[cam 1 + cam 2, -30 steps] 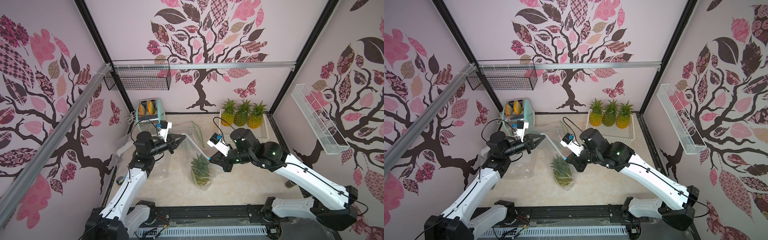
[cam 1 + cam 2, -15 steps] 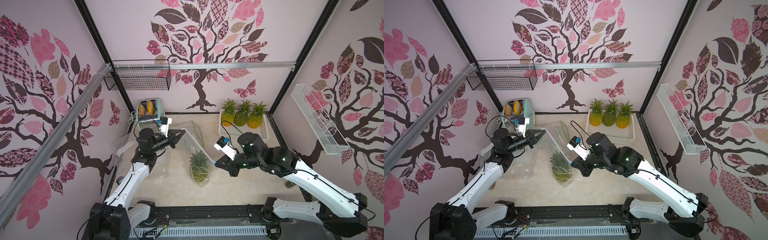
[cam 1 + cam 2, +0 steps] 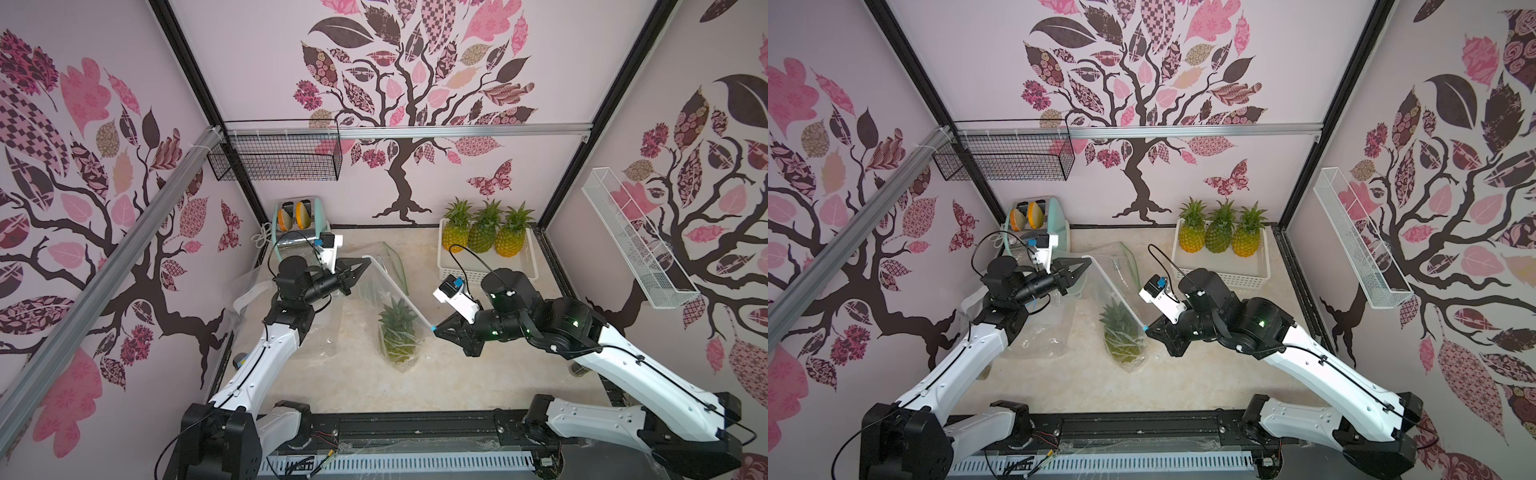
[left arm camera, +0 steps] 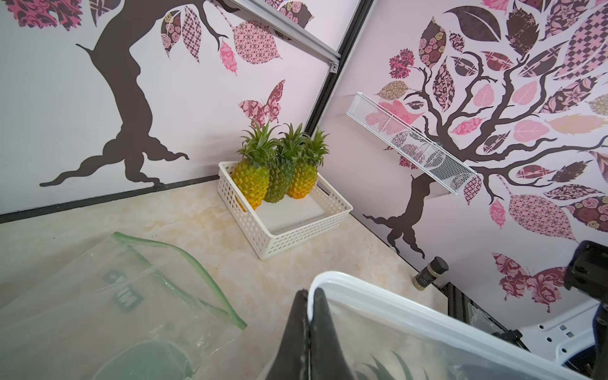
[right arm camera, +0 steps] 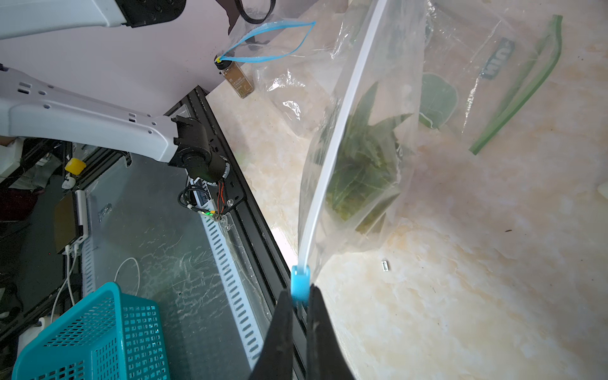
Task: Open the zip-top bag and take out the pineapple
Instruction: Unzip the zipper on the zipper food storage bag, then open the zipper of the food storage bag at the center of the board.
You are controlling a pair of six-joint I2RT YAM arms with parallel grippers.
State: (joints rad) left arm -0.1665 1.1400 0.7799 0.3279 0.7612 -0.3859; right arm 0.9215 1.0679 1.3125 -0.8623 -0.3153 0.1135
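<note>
Right wrist view: right pincer (image 5: 300, 296) narrow, tips nipped on blue slider (image 5: 300, 282) at end of white zip strip (image 5: 332, 148). Left wrist view: left pincer (image 4: 308, 294) clamped tight on opposite corner of zip-top bag (image 4: 411, 342). In both top views bag strung taut between arms, pineapple (image 3: 397, 332) inside, crown up, bag bottom on worktop (image 3: 374, 395).

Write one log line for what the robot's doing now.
left fingers: shut on zip-top bag corner | right fingers: shut on blue slider | zip: stretched between them | pineapple: inside bag
</note>
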